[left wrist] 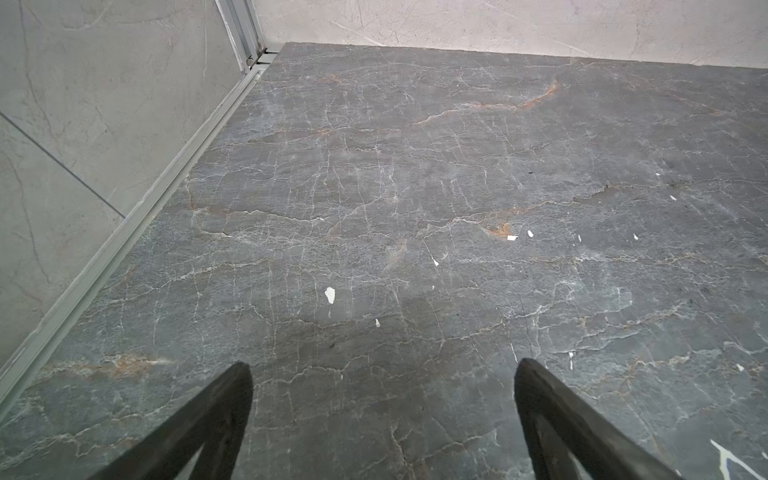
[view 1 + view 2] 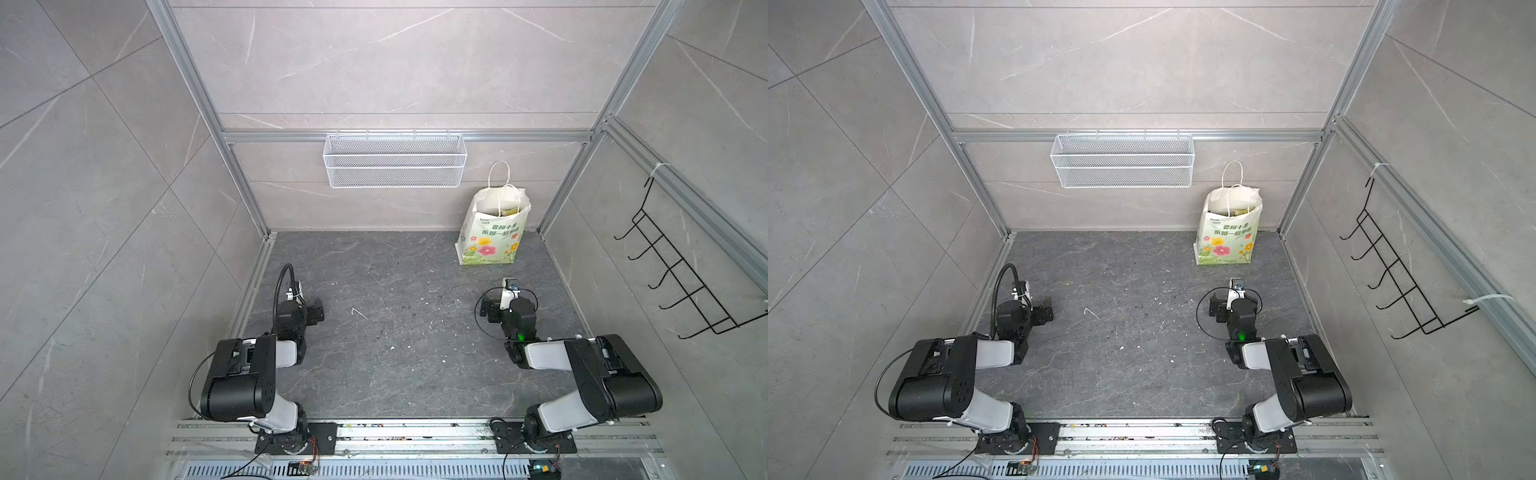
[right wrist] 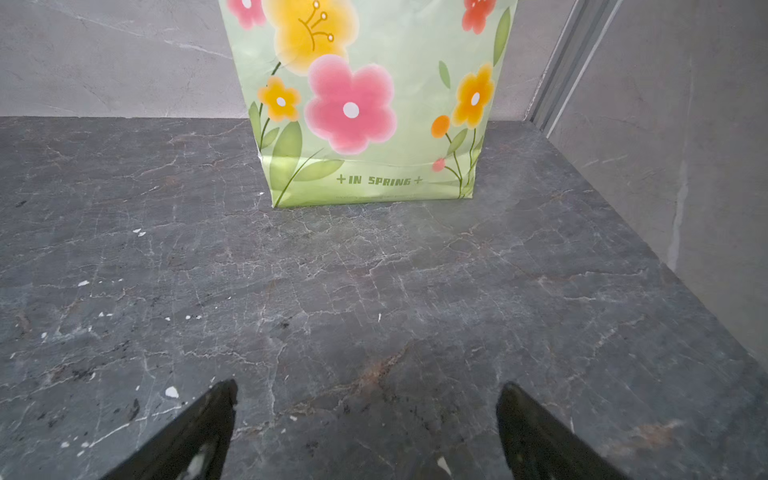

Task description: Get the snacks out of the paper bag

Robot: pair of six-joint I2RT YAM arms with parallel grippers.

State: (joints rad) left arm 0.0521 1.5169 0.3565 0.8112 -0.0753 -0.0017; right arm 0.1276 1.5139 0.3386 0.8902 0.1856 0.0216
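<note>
At the far right corner of the table [image 2: 395, 365] the flower-printed paper bag [image 2: 492, 237] stands upright, mouth open, with something yellow-green, likely a snack packet [image 2: 509, 211], showing inside. No snack is out yet, so all the unpacking remains. On the left arm [image 2: 241, 374] and right arm [image 2: 602, 374] the jaws stand apart and empty, the right ones facing the bag without touching it

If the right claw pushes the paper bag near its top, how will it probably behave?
The paper bag stands tall on a narrow base, so a high push would likely tip it. Its walls look thin and creased at the open mouth, so they would probably buckle.
</note>
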